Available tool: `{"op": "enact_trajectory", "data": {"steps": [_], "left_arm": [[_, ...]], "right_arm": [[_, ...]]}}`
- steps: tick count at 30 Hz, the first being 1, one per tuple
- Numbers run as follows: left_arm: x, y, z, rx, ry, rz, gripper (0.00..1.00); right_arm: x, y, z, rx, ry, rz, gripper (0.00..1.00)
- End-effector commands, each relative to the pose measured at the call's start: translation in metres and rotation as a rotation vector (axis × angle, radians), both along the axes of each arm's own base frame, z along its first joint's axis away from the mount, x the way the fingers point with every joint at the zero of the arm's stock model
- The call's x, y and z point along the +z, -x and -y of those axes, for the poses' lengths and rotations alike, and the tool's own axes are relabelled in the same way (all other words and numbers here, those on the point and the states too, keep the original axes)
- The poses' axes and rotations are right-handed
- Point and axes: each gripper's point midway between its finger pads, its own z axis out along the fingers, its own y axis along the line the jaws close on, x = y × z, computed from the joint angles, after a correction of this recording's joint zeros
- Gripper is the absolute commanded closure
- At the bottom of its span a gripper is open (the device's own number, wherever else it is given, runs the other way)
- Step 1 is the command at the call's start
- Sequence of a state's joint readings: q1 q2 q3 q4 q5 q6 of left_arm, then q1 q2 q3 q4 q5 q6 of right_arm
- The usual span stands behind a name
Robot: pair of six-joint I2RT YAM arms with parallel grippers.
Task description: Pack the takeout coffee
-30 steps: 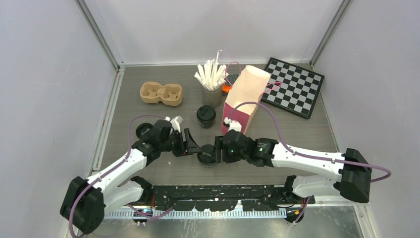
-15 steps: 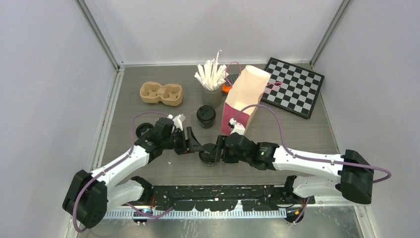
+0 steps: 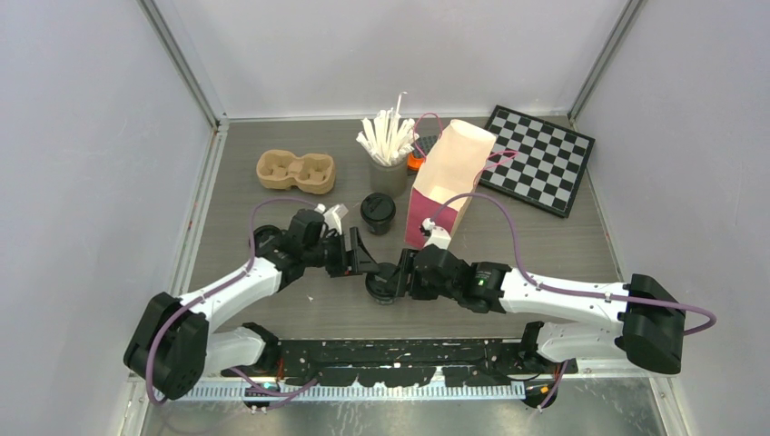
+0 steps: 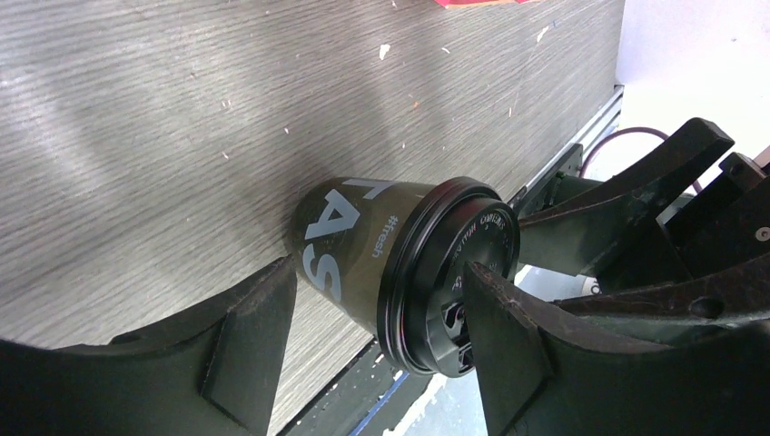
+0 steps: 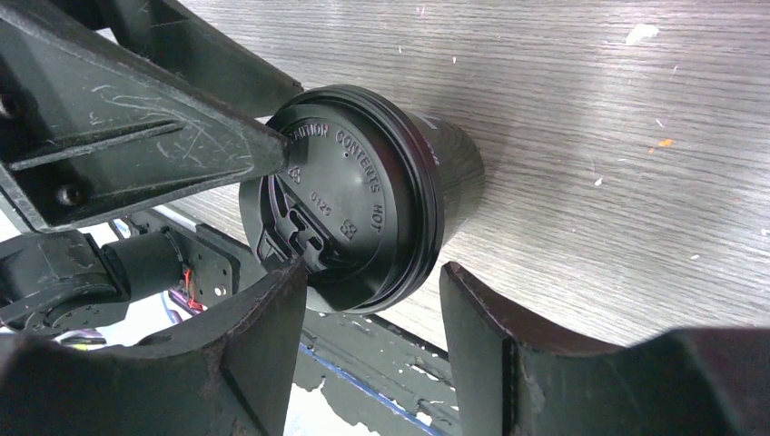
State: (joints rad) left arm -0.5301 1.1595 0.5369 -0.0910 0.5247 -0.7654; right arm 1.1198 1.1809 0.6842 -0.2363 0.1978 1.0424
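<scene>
One takeout coffee cup (image 3: 381, 283), dark with a black lid, stands near the table's front edge between my two grippers. My left gripper (image 3: 361, 262) is open just left of it. In the left wrist view (image 4: 380, 271) the cup (image 4: 354, 241) sits at the fingertips, ungripped. My right gripper (image 3: 402, 275) is open just right of it. In the right wrist view (image 5: 372, 272) the cup's lid (image 5: 350, 195) lies just past the fingertips, and a left finger (image 5: 136, 136) touches the lid's rim. A second like cup (image 3: 378, 211) stands farther back.
A tan pulp two-cup tray (image 3: 295, 171) sits at the back left. A grey cup of white sticks (image 3: 389, 168) and a tilted pink and tan paper bag (image 3: 447, 177) stand behind the second cup. A checkerboard (image 3: 538, 159) lies at the back right.
The near cup has hardly moved. The right gripper has stayed just right of it. The left gripper has moved farther back and a little right.
</scene>
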Motion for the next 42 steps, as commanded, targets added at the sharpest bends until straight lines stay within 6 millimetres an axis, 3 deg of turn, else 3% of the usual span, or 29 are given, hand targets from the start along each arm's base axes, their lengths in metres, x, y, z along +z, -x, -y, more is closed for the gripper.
{"op": "enact_trajectory", "data": {"steps": [1,4,12,20,24,29,33,36,38,42], "left_arm": [[0.02,-0.016,0.014,-0.04,0.048,0.099,0.32],[0.01,-0.018,0.012,-0.03,0.021,0.074,0.36],[-0.038,-0.004,-0.01,0.018,-0.105,-0.017,0.5],[-0.059,0.008,-0.018,0.037,-0.121,-0.051,0.56],[-0.042,0.007,-0.005,0.006,-0.036,-0.033,0.54],[0.006,-0.004,-0.002,-0.004,-0.015,0.054,0.41],[0.035,-0.008,-0.009,-0.027,-0.079,0.12,0.3],[0.051,-0.009,-0.017,-0.05,-0.141,0.163,0.16],[0.059,-0.009,-0.022,-0.061,-0.175,0.189,0.08],[0.074,-0.009,-0.028,-0.055,-0.227,0.272,0.08]], "right_arm": [[0.005,-0.009,-0.003,-0.026,-0.025,0.038,0.41],[0.0,-0.007,-0.002,-0.023,-0.014,0.03,0.43],[-0.039,0.007,0.014,-0.041,-0.002,-0.033,0.49],[-0.065,0.014,0.03,-0.068,0.01,-0.064,0.54],[-0.054,0.012,0.026,-0.048,0.005,-0.045,0.53],[-0.014,0.001,0.026,-0.022,0.053,0.039,0.43],[0.012,-0.002,0.03,-0.012,0.067,0.079,0.32],[0.023,0.002,0.035,0.009,0.071,0.087,0.14],[0.029,0.004,0.041,0.015,0.079,0.094,0.12],[0.043,0.015,0.046,0.068,0.065,0.111,0.12]]}}
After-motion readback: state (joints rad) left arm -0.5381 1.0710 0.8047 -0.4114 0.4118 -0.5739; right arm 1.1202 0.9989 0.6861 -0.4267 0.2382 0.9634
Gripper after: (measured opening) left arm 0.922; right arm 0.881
